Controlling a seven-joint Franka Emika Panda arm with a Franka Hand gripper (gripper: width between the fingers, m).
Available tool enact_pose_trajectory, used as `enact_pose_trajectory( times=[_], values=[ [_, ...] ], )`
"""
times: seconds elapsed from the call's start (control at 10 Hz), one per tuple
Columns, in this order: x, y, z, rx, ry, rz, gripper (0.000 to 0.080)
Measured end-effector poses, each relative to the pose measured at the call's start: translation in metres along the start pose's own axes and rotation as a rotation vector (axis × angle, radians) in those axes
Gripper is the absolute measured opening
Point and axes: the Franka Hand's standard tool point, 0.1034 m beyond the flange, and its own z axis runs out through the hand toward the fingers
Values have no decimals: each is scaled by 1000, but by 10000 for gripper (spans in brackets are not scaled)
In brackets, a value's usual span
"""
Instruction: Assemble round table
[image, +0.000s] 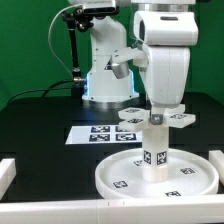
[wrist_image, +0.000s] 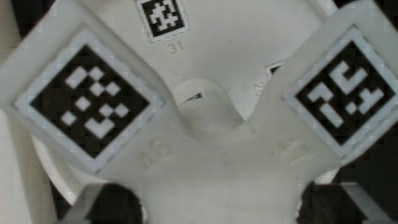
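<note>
In the exterior view the large rimmed round disc (image: 115, 178) lies flat on the black table at the front. The short cylinder leg (image: 155, 145) stands upright in its middle. The cross-shaped piece (image: 131, 118) sits on top of the leg, arms spread, tags up. My gripper (image: 158, 110) comes straight down onto its centre. In the wrist view the cross-shaped piece (wrist_image: 196, 120) fills the picture with two tagged arms. My gripper (wrist_image: 222, 205) has its dark fingers (wrist_image: 107, 205) pressed on both sides of the white hub, shut on it.
The marker board (image: 100, 134) lies flat behind the disc. The arm's base (image: 105, 75) stands at the back, with a black cable post (image: 72, 50) on the exterior view's left. White rails (image: 8, 172) border the table's front corners.
</note>
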Motion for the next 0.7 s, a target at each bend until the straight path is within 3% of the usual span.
enact_pose_trajectory(
  times=[0.2,0.7],
  values=[
    [0,0,0,2,2,274,437],
    [0,0,0,1,2,642,438]
  ],
)
